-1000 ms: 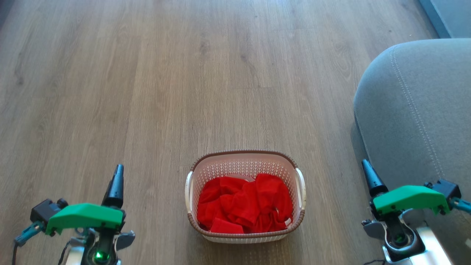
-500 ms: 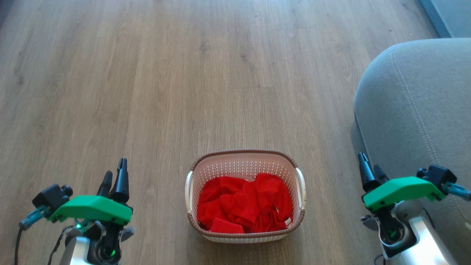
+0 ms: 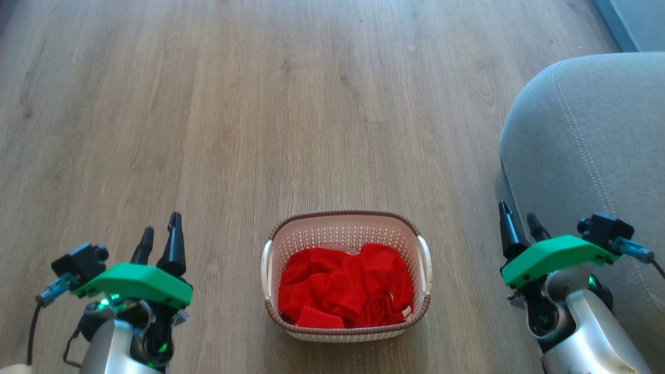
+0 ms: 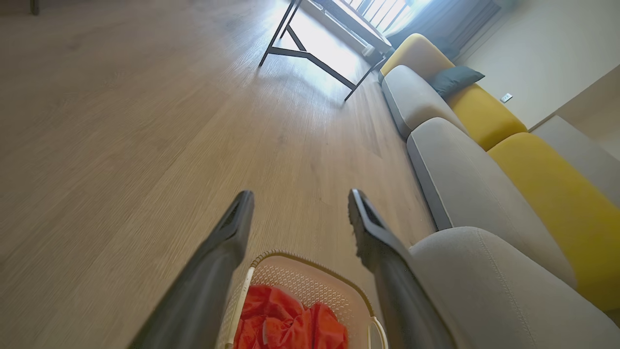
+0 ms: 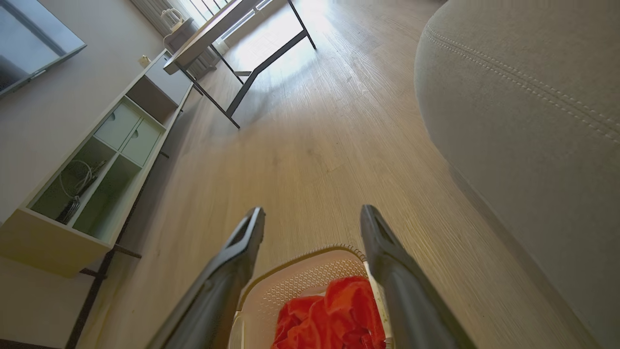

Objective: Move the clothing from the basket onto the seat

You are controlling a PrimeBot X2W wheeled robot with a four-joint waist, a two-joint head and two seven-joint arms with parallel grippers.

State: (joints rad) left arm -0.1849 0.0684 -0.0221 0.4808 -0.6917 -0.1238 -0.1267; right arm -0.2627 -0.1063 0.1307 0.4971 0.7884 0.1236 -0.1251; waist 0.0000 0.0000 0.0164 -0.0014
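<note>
A cream perforated basket with a brown rim stands on the wooden floor at bottom centre. Crumpled red clothing fills it, also seen as the clothing in the left wrist view and the clothing in the right wrist view. The grey-blue seat with a line of pale stitching rises at the right. My left gripper hovers open to the left of the basket, empty. My right gripper stands open to the right of the basket, beside the seat's front edge. In both wrist views the fingers are spread with the basket rim low between them.
Wooden floor stretches ahead of the basket. A black-legged table stands far off. More grey and yellow sofa cushions line the seat's side. A low open shelf unit runs along the opposite wall.
Both arms have moved forward and turned slightly inward, so both fingers of each gripper now show. The basket and clothing have not moved.
</note>
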